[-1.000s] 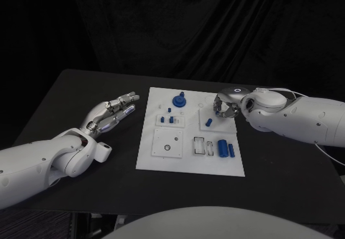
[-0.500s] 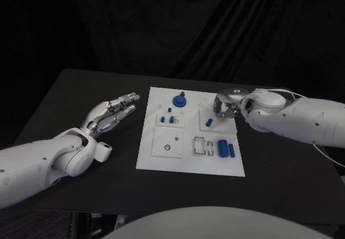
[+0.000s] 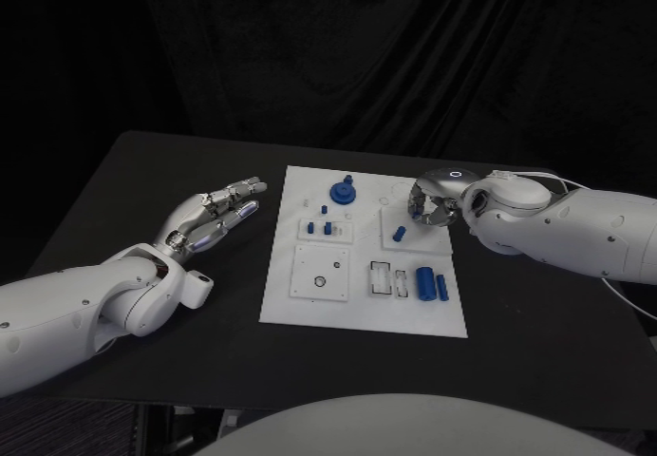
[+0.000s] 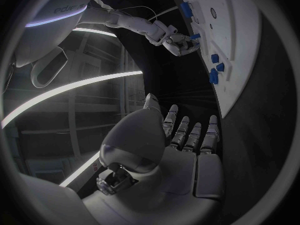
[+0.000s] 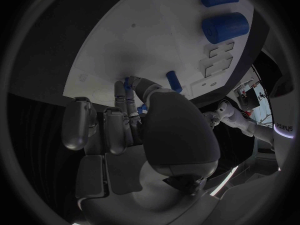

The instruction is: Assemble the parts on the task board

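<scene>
Right robot hand holding station at the board's far right corner; little movement noted.

Over the last second the right robot hand (image 3: 428, 203) has barely shifted above the task board (image 3: 318, 309), fingers curled around a small blue part (image 3: 399, 233); it grips the part. Left robot hand (image 3: 219, 214) stays open over the tabletop (image 3: 164, 171). Assembly appears unadvanced.

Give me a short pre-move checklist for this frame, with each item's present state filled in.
1. Left hand off the task board, fingers apart, holding nothing: ok.
2. Right hand over the board's far right corner: ok.
3. Right hand grips a part: ok; its fingers curl around something blue in the right wrist view.
4. Small blue peg beside the right hand lies on the board: ok.
5. Two blue cylinders lie side by side at the board's right edge: ok.
</scene>
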### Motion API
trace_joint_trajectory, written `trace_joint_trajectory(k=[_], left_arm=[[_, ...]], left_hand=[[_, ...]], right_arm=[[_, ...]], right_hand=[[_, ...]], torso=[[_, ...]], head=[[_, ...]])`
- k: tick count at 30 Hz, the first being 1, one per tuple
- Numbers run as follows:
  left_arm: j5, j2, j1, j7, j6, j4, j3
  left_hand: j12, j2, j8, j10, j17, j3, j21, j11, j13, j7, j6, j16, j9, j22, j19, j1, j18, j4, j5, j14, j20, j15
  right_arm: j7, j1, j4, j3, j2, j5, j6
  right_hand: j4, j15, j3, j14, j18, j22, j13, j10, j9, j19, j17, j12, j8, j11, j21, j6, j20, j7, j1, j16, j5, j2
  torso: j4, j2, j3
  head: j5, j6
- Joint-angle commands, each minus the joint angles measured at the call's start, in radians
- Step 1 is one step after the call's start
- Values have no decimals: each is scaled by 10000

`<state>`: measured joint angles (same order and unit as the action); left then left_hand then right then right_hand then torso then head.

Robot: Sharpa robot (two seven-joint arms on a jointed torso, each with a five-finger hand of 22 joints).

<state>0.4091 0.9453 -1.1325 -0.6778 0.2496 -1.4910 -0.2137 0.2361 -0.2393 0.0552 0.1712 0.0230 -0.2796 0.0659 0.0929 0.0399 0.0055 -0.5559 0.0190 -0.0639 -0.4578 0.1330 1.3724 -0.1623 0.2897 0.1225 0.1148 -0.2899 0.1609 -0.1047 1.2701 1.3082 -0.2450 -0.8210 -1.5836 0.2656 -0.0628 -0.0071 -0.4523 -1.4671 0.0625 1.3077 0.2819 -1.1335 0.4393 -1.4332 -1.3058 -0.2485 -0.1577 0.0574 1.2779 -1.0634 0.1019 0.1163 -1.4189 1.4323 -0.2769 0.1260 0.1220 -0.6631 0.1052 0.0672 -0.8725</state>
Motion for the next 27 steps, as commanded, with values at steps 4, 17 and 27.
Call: trace_joint_trajectory(k=[4, 17, 27], left_arm=[[-44, -7, 15, -1566, -33, -6, 10], [-44, -27, 15, -1495, -27, 0, 10], [-44, -94, 15, -1481, -88, 54, 10]], left_hand=[[46, -38, -6, -26, 14, -46, 65, 78, 12, 17, -38, 65, -12, -24, 52, 55, -176, 11, -18, 19, 2, 73], [55, -61, -18, -29, 18, -46, 113, 106, 10, 29, -1, 72, -7, -133, 142, 80, -173, 10, -18, 42, -16, 100], [48, -77, -22, -39, 17, -46, 126, 117, 8, 33, 13, 72, -5, -141, 166, 81, -169, 14, -18, 43, -20, 112]], right_arm=[[-55, 247, 526, 26, -315, -13, 746], [-147, 958, 2647, 25, -1095, -94, 727], [-302, 650, 3965, -11, -725, -624, 77]], right_hand=[[88, -64, 6, -181, 24, 1782, -33, -64, -5, -12, 15, 106, -17, 6, -15, -41, -71, 15, -70, -45, -52, -51], [125, -53, 7, -184, 18, 1787, -100, -85, -24, -18, 17, 225, 33, 27, 3, -6, -74, 38, -78, -49, -52, -44], [123, -50, 54, -327, -43, 1869, -184, -176, -84, -169, -301, 370, 125, 30, 297, 28, -73, 41, -4, 137, -46, 1]], torso=[[-5, 7, 9], [-33, 16, 18], [-6, 10, 22]], head=[[-24, -2], [-172, -2], [-111, -2]])
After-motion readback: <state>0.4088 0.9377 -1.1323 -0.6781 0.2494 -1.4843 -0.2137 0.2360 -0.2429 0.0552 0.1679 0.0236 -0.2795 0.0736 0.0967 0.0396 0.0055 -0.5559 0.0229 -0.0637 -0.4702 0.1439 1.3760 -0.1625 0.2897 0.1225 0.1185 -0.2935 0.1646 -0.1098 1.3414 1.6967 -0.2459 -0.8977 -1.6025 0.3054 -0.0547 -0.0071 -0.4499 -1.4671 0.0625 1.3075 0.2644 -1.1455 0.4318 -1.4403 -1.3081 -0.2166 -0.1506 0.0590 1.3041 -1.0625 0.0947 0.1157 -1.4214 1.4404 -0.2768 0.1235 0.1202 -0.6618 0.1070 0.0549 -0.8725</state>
